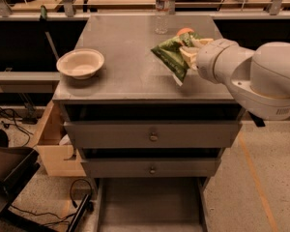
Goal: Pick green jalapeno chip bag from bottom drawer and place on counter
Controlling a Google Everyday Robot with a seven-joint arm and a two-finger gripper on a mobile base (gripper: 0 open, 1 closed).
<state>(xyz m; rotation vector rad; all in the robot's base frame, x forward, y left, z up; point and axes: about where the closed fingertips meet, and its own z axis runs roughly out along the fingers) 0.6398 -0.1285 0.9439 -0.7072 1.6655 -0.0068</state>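
Above the right half of the worktop (130, 57), clamped tight in the pincer (191, 52): green jalapeno chip bag (170, 57), tilted, lower corner close to the surface. Just behind, partly hidden: orange (184, 31). Farther back, bottle (162, 8). Left, bowl (80, 63). Below, bottom drawer (150, 207), open.

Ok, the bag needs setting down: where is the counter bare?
The flat grey counter is bare across its middle and front, between the round cream bowl at left and the gripper holding the crinkly green chip bag at right. The back right is crowded: a clear plastic bottle and an orange fruit behind the bag.
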